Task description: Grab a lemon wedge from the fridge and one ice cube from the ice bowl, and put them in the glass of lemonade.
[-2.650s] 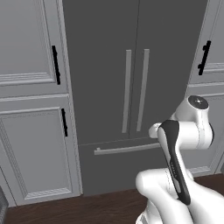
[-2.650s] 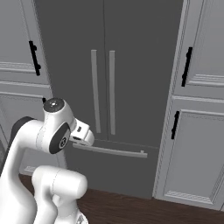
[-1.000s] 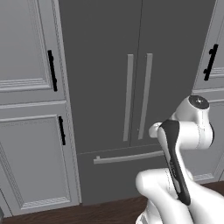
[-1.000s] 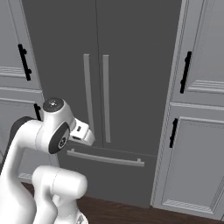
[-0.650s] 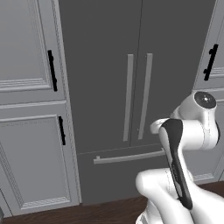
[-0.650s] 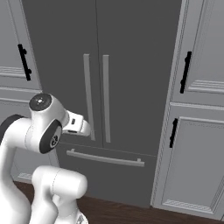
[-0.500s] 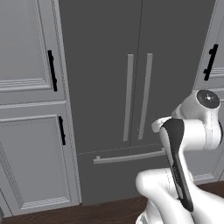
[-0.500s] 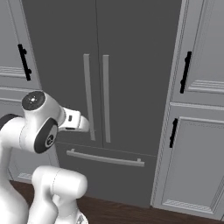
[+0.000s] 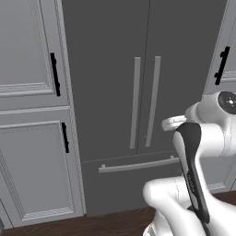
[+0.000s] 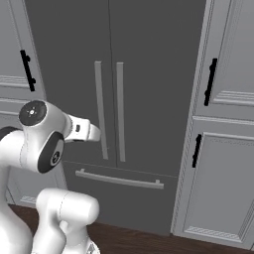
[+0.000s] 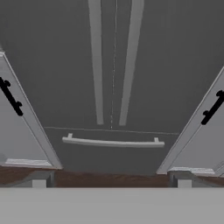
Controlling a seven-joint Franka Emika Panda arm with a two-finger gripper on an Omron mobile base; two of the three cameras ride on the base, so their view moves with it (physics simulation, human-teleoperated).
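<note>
The fridge (image 9: 106,69) (image 10: 149,59) (image 11: 166,65) stands straight ahead, dark grey, with both doors and the bottom drawer shut. Its two long vertical bar handles (image 9: 135,101) (image 10: 120,111) (image 11: 96,65) stand on either side of the centre seam. The drawer handle (image 11: 113,142) runs across below them. My gripper (image 11: 111,181) is open with nothing between its fingertips (image 11: 39,181), and it points at the lower part of the doors from some distance. My white hand (image 10: 87,131) hangs in front of the centre seam. The lemon wedge, the ice bowl and the glass of lemonade are out of view.
Light-grey panelled cabinets (image 9: 27,69) (image 10: 223,149) with black handles (image 9: 55,73) (image 10: 212,82) flank the fridge on both sides. Dark wood floor (image 9: 106,223) lies in front. My own arm (image 9: 198,152) fills the lower right of the left base view.
The base first drove a little, shifting the whole picture. Since then the arm has raised its hand and drawn it back from the fridge doors. The doors stay shut.
</note>
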